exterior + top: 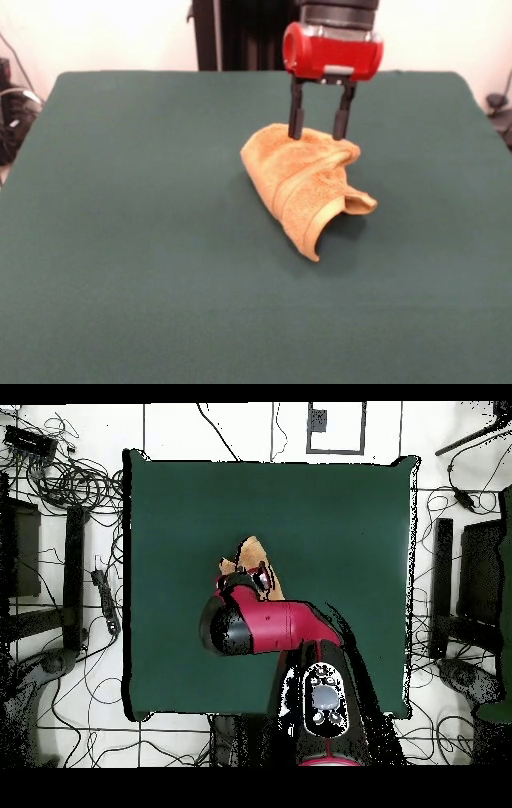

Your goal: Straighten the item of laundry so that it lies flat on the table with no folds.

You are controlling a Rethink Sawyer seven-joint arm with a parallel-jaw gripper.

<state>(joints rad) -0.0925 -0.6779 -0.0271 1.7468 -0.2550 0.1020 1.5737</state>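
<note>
Claw (321,128) is seen spread, both fingers (296,120) pointing down w/ tips at the top ridge of the hand towel (308,186). Nothing appears pinched between them; whether the tips press into the terry, only touch it or stop short of it can't be told. In the overhead view the claw is mostly hidden under the red arm (265,627), so that view adds nothing on it.

The towel is bunched into a raised hump, approx. mid-tabletop, somewhat nearer the far (robot-side) edge than the near edge in the front view. A paler woven band is seen curling along the open lower fold, and one corner sticks out toward the right edge. In the overhead view only a tan strip of it (252,550) is shown past the arm.

Progress, as judged: early. Nothing is flattened yet; the cloth is folded over itself at least once, prob. more. Left to do: folds to be pulled open and corners spread till one layer lies flat.

Room: the green tabletop (144,264) is bare on all sides of the towel, w/ wide margins to every edge and corner. Spreading in any direction shouldn't bring the cloth over an edge.
</note>
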